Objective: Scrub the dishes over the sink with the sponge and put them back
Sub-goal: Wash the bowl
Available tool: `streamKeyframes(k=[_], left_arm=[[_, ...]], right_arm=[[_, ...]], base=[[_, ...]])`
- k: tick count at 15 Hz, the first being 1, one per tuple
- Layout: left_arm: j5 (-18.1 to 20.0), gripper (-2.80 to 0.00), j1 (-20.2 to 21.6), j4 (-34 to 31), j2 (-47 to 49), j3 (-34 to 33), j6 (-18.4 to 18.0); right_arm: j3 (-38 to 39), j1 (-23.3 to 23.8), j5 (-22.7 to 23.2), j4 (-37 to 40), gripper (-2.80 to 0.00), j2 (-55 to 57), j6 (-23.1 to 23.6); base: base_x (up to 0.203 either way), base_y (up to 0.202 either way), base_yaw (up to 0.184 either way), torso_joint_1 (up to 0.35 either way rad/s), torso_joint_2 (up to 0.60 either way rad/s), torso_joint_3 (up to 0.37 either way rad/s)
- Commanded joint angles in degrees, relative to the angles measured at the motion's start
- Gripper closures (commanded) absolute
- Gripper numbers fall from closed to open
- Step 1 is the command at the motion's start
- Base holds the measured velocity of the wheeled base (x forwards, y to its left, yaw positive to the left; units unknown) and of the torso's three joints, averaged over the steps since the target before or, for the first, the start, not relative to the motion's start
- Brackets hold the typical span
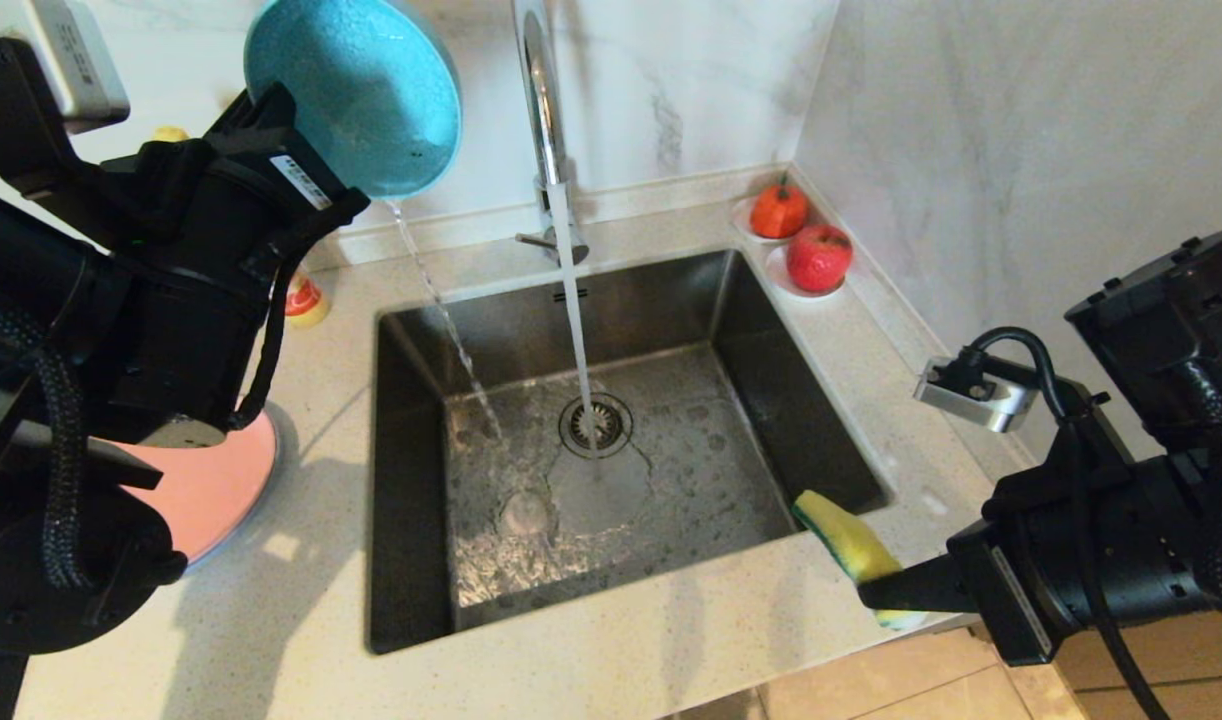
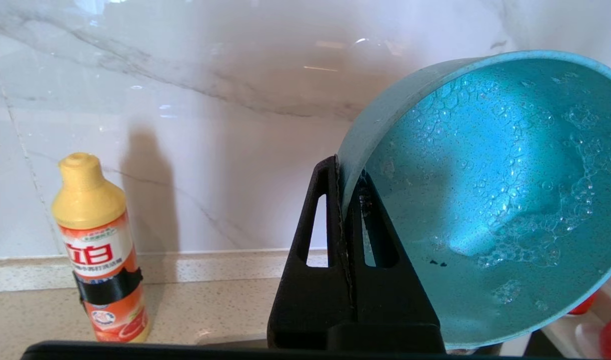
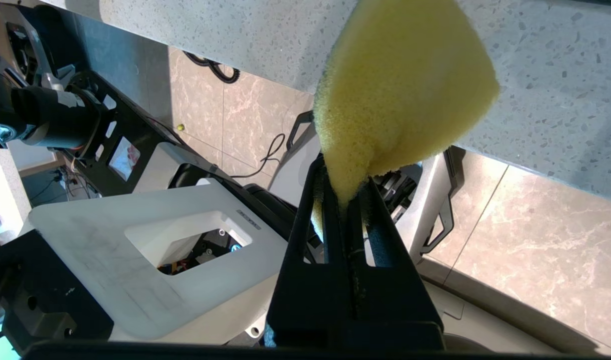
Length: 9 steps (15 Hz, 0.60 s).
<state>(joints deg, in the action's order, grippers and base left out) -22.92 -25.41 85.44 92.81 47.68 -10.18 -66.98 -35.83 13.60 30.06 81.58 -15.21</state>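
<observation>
My left gripper (image 2: pixel 343 175) is shut on the rim of the teal-blue bowl (image 2: pixel 490 190). It holds the bowl tilted high over the sink's (image 1: pixel 406 480) back left corner. Foam clings inside the bowl (image 1: pixel 356 90), and a thin stream of water runs from its lower edge into the basin. The tap (image 1: pixel 541 110) is running onto the drain (image 1: pixel 595 424). My right gripper (image 1: pixel 876 595) is shut on the yellow sponge (image 1: pixel 851 545) at the sink's front right corner. The sponge (image 3: pixel 405 90) bulges out beyond the right gripper (image 3: pixel 343 185). The pink plate (image 1: pixel 211 485) lies on the counter under my left arm.
A dish soap bottle (image 2: pixel 98 250) stands by the back wall, left of the sink. Two small saucers with red fruit (image 1: pixel 779 210) (image 1: pixel 819 257) sit in the back right corner. Marble walls close off the back and the right.
</observation>
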Motion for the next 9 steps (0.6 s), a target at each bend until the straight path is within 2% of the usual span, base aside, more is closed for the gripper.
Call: streamKeyframes(k=[1,5,7,9], left_arm=[[-0.1,0.00,0.0,0.4,-0.1,0.0,0.2],[-0.1,0.00,0.1,-3.1,-1.1,1.0,0.1],[0.3,0.00,0.0,-12.1,-4.0,0.3,0.1],[2.7,0.00,-0.1,-21.7,-7.2,0.2,0.4]], right_arm=[[-0.1,-0.1,0.1,0.1,0.00,0.2,0.0],[-0.3,-0.1,0.2,0.1,0.00,-0.4,-0.1],[-0.7,-0.5,0.4,0.4,0.00,-1.8,-0.2],[-1.6,-1.2,1.6,1.6,0.00,-3.0,-0.3]], base=[[0.000,0.000,0.000,0.000,0.00,0.000],[0.000,0.000,0.000,0.000,0.00,0.000],[0.000,0.000,0.000,0.000,0.00,0.000],[0.000,0.000,0.000,0.000,0.00,0.000]])
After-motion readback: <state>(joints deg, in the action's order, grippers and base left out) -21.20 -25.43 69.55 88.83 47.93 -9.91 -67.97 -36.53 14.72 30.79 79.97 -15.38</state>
